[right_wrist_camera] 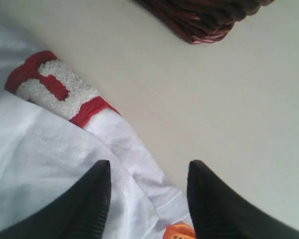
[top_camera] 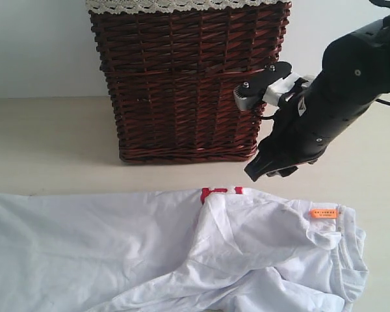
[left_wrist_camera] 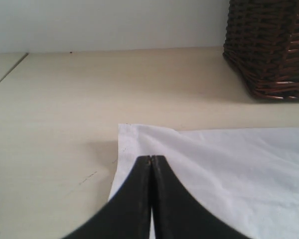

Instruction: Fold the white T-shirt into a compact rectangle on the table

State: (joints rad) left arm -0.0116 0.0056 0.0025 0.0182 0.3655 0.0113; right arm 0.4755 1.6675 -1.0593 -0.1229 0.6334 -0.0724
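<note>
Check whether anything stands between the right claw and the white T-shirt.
Nothing visible does. The right claw, jaws apart, hangs directly over the edge of the white T-shirt; the wicker basket stands farther back, off that path.

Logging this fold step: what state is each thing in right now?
white T-shirt: lying on the table, partly folded over, wrinkled.
left gripper: shut, held well above the table.
right gripper: open, empty, above the shirt.
wicker basket: upright, apart from the shirt.
</note>
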